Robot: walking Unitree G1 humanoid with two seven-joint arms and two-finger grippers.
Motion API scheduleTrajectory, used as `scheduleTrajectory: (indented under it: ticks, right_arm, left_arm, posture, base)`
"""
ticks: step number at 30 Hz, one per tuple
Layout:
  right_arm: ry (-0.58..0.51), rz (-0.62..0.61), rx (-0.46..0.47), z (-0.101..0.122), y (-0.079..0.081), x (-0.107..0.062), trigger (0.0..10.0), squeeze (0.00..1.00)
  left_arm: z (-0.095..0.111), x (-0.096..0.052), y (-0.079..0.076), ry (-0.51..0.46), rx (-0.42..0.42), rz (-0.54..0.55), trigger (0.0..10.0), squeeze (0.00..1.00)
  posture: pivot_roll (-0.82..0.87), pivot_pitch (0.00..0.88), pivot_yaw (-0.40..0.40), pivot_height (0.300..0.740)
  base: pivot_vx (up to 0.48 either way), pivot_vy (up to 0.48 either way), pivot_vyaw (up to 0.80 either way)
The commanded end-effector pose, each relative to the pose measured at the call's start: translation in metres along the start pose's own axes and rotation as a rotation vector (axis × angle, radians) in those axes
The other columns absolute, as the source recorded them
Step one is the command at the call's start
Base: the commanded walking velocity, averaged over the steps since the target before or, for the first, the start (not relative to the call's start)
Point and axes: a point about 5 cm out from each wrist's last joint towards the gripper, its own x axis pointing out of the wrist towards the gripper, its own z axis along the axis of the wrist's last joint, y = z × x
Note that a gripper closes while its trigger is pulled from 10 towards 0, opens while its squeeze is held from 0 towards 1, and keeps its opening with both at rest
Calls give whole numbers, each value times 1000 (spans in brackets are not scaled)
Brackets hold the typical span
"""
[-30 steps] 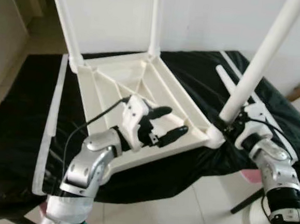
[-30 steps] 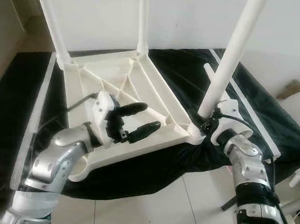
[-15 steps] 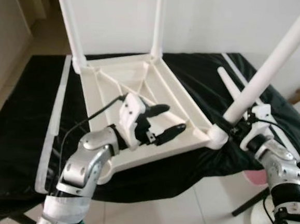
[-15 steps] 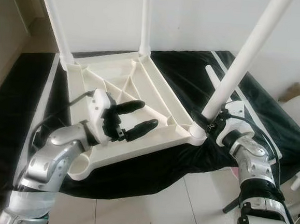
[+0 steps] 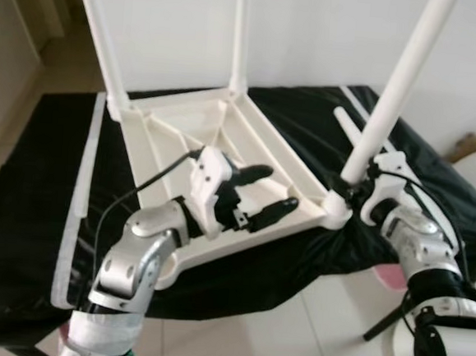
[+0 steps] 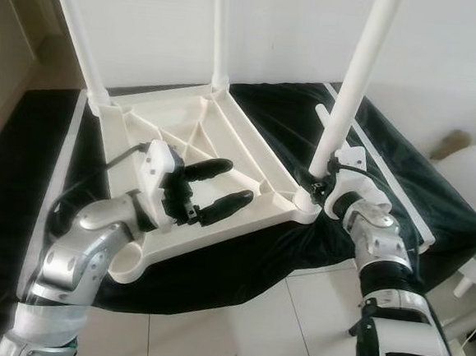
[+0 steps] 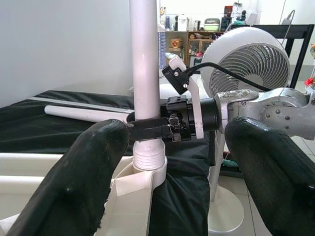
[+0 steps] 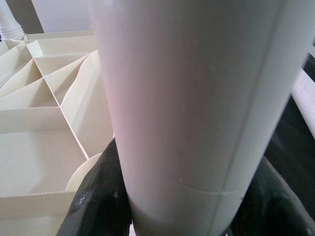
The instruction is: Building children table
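Three legs stand on the upturned tabletop. Right gripper clamps the near leg; left gripper hovers spread, empty

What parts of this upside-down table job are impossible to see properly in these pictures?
- Tops of the three standing legs: cut off by the upper edge in the eye views, as with the near leg.
- The corner socket: its inside is hidden by the leg standing in it.
- The table top: its face lies against the black cloth, unseen.
- The loose fourth leg: partly behind the near leg.
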Motion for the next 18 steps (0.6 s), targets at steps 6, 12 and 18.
scheduleTrajectory:
  ticks: [6,12,18]
  right_arm:
    - [102,-127,24,-21,4,0,10000,0]
    - [73,-286,86,-26,17,2,10000,0]
    - [65,-517,153,-28,35,2,10000,0]
  left_arm:
    - [5,0,4,-11,9,84,10000,0]
    - [5,2,4,-12,7,79,10000,0]
    - [5,5,2,-18,0,63,10000,0]
  posture:
    - [61,0,2,740]
    - [52,0,4,740]
    - [42,0,7,740]
  base:
    - [0,0,0]
    - [0,0,0]
    - [0,0,0]
